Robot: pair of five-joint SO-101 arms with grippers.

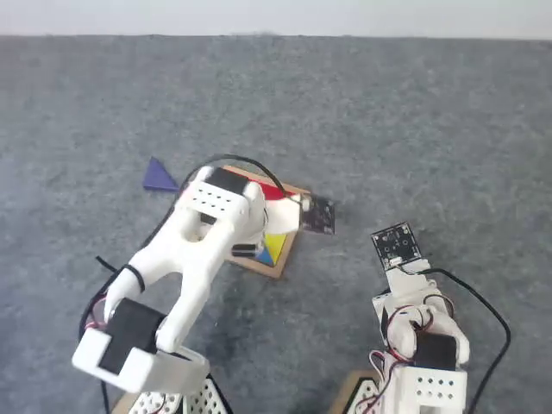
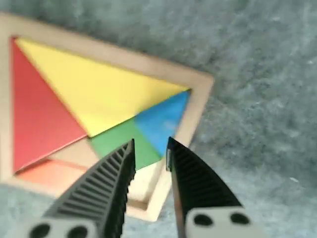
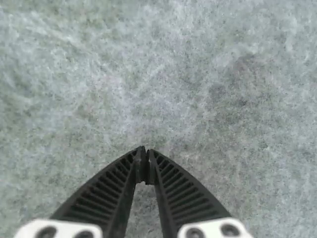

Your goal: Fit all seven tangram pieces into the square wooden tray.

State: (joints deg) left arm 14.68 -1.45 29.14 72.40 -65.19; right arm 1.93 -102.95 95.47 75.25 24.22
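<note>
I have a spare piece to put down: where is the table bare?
Bare grey felt spreads wide beyond the square wooden tray, and between it and the right arm. Crowded: over the tray, under the left gripper, and beside the purple triangle.

The left gripper (image 2: pixel 151 144) hangs over a corner of the wooden tray (image 2: pixel 199 91), fingers slightly apart and gripping nothing. Inside lie a yellow triangle (image 2: pixel 99 91), red triangle (image 2: pixel 39 119), blue piece (image 2: pixel 163 121), green piece (image 2: pixel 124 145) and orange piece (image 2: pixel 52 176). Grey felt (image 2: pixel 257 74) surrounds the tray.
</note>
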